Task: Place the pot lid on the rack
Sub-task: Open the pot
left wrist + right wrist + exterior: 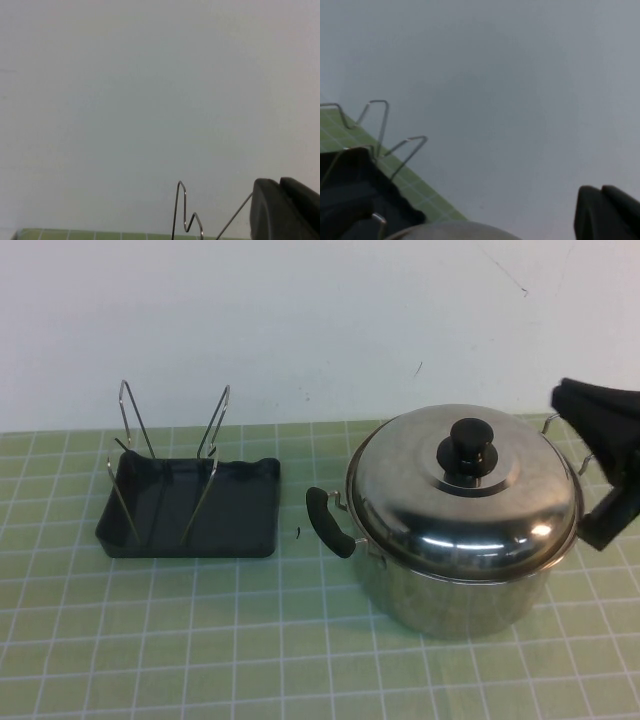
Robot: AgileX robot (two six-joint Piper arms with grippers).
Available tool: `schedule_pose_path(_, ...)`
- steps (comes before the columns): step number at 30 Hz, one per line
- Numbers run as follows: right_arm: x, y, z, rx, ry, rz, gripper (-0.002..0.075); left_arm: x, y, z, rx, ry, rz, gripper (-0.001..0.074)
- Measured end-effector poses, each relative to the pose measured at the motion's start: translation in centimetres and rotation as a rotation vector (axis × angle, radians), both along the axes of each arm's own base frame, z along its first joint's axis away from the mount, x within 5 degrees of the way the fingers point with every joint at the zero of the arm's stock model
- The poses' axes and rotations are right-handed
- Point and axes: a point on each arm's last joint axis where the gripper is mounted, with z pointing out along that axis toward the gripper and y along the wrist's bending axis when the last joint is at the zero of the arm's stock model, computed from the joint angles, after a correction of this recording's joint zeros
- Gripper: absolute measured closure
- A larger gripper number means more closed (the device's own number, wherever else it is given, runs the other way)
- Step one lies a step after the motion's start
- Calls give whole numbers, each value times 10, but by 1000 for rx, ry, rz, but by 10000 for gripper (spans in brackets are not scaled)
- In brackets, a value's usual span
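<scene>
The pot lid (420, 495), shiny steel with a black knob (470, 448), sits on the steel pot (460, 595) at the right of the green mat. The rack (190, 510), a dark tray with wire uprights, stands empty at the left. My right gripper (570, 400) is shut and empty, hovering beside the pot's far right rim, apart from the knob. In the right wrist view its fingertips (601, 192) are together, with the lid's edge (450, 232) and the rack (355, 185) below. My left gripper (280, 187) is shut and empty, with the rack's wire (184, 210) well ahead; it is outside the high view.
The pot's black handle (330, 522) sticks out toward the rack. A white wall (320, 320) rises right behind the mat. Green gridded mat (200, 640) lies bare in front of the rack and pot.
</scene>
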Motion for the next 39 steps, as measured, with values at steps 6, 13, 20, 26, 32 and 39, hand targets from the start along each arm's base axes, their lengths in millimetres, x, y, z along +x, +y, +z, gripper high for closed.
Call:
schedule_pose_path(6,36,26,-20,42,59,104,723,0,-3,-1,54,7,-25,737)
schedule_pose_path(13,60,35,-26,68,93,103,370,0,-7,-2,80,14,-57,737)
schedule_pose_path(20,81,39,-48,122,230,78,104,0,-7,-2,80,16,-65,737)
schedule_pose_path(26,90,40,-74,110,314,56,164,-1,-9,-1,109,0,-74,737)
schedule_pose_path(32,90,41,-76,108,321,59,376,-1,-11,0,152,-12,-85,737)
schedule_pose_path(39,90,42,-76,110,316,64,377,-1,-11,1,12,-7,-126,737)
